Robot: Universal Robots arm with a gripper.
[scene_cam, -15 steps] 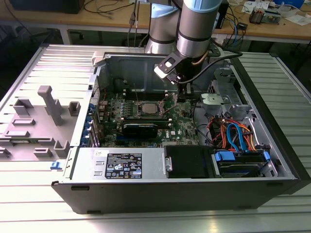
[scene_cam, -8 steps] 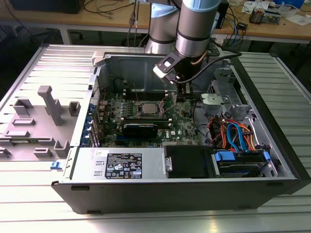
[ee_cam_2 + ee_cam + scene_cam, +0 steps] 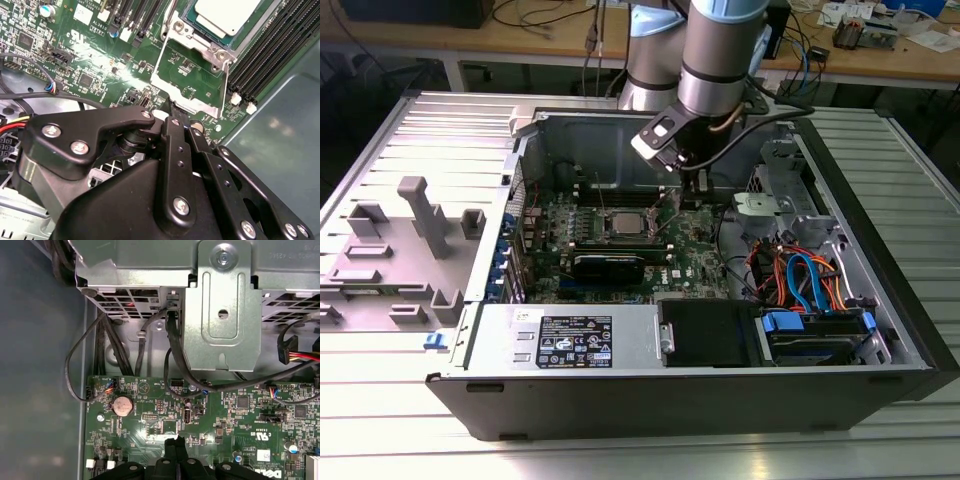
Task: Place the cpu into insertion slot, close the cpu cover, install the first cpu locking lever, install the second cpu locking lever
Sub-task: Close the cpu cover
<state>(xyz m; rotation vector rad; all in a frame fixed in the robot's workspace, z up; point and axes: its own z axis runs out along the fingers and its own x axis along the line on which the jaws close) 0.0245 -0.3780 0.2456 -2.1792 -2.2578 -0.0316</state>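
Observation:
The cpu (image 3: 227,15) shows its grey metal face, lying in the insertion slot (image 3: 216,49) on the green motherboard; in the exterior view the cpu (image 3: 623,226) is near the board's middle. The cpu cover (image 3: 159,65), a thin silver frame with a window, is swung open away from the slot, and green board shows through the window. My gripper (image 3: 180,120) is shut with nothing in it. Its black fingertips sit right at the cover's free edge. In the first wrist view the gripper (image 3: 175,442) hangs low over the board. In the exterior view the gripper (image 3: 688,185) is just right of the cpu.
Long black memory slots (image 3: 270,50) run beside the slot. A metal drive cage (image 3: 222,315) with black cables (image 3: 172,355) stands to the right of the gripper. Orange and blue cables (image 3: 800,280) fill the case's right side; the power supply (image 3: 570,340) lies in front.

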